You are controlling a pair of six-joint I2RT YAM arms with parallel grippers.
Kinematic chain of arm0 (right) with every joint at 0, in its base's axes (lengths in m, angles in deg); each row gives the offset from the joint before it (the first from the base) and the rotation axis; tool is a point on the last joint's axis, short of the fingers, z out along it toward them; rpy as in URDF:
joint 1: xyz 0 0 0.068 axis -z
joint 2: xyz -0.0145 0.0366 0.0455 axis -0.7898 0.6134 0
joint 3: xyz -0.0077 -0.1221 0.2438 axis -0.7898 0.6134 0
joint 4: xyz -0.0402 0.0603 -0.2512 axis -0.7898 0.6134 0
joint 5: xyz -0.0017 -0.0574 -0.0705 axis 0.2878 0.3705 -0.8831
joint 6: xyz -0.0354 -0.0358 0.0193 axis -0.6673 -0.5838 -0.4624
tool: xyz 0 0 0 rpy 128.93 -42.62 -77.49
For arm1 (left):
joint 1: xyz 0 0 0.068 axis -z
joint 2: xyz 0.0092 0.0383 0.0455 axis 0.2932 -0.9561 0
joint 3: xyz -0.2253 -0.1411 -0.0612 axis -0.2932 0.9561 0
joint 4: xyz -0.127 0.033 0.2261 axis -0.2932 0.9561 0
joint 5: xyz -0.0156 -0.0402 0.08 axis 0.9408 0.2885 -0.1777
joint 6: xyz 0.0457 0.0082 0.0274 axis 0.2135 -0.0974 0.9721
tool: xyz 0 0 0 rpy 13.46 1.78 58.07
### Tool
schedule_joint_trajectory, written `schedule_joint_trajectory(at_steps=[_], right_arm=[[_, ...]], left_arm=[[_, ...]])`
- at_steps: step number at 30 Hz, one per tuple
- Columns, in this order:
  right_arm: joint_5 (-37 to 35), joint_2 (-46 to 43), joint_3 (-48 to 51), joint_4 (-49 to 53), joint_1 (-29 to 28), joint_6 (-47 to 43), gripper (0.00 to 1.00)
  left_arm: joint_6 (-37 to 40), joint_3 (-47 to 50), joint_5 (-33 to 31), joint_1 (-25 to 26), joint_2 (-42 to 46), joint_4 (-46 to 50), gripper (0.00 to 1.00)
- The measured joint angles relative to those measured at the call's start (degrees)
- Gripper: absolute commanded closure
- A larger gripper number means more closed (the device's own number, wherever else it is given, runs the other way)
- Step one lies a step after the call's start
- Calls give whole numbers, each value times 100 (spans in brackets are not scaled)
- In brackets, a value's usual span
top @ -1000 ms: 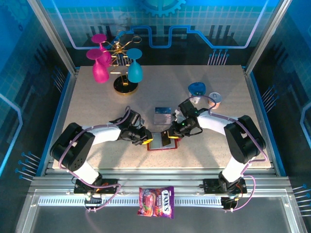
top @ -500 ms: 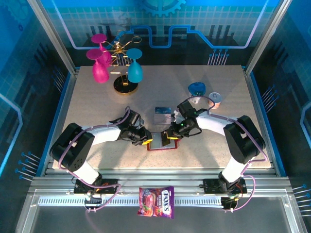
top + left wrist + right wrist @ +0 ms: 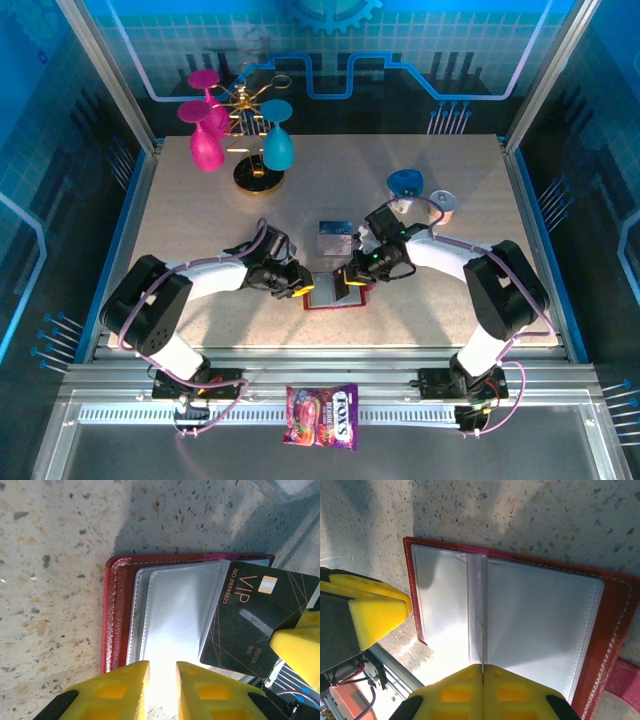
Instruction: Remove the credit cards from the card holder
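Observation:
The red card holder lies open on the table between both arms, its greyish pockets facing up. A black credit card marked VIP sticks out of its right side, tilted. My right gripper is shut on that card, which shows edge-on between its fingers. My left gripper hovers at the holder's left half with its jaws a narrow gap apart and nothing pinched between them. Two more cards, blue and pale, lie on the table just behind the holder.
A gold stand with two pink goblets and a teal goblet stands at the back left. Small blue and pink pieces sit behind the right arm. A colourful candy bag lies on the front rail.
My right gripper has closed fully on the black card. Both arms have barely moved, and the holder stays in place.

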Motion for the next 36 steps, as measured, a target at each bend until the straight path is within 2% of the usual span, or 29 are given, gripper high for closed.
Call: schedule_joint_trajectory(at_steps=[12,24,29,31,36], right_arm=[[-251,-46,-684,894,2,-876,100],[-1064,-46,-1797,2361,2,-2507,100],[-1425,-46,-2033,2743,2,-3195,100],[-1574,-46,-2124,2896,2,-3477,97],[-1853,-46,-2297,3169,2,-4135,98]], left_arm=[[0,0,-24,0,87,13,78],[0,2,-48,-9,258,17,78],[2,2,-66,-35,306,24,78],[11,2,-74,-44,328,46,78],[98,17,-96,-50,404,127,78]])
